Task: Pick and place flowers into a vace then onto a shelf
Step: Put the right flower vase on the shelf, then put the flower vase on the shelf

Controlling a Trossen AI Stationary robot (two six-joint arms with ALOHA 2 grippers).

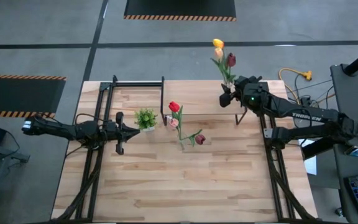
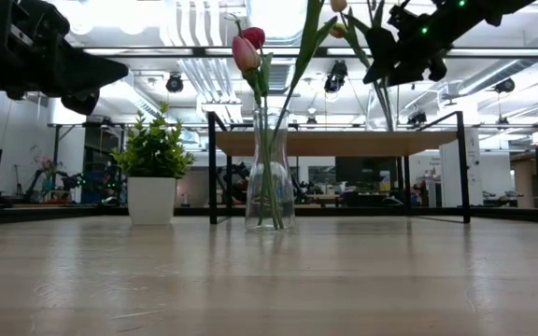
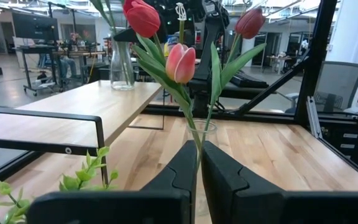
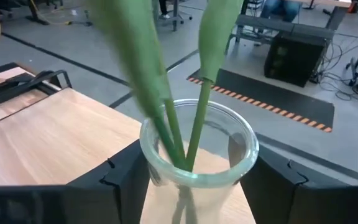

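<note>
High view, right gripper (image 1: pixel 229 96): upper centre, letting go of a glass vase (image 1: pixel 229 87) of flowers (image 1: pixel 222 56) over the shelf (image 1: pixel 204 99).
High view, left gripper (image 1: pixel 135 127): left of centre, beside the potted plant (image 1: pixel 145 118).
Low view, second vase (image 2: pixel 270 187): centre, upright on the table (image 2: pixel 269 280), tulips (image 2: pixel 247 47) inside.
Left wrist view, fingers (image 3: pixel 182 174): pressed together, empty.
Right wrist view, vase rim (image 4: pixel 197 146): between both opening fingers.

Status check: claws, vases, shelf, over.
Right claw opening around second vase over the shelf. Left claw idle beside potted plant. First vase on table.
</note>
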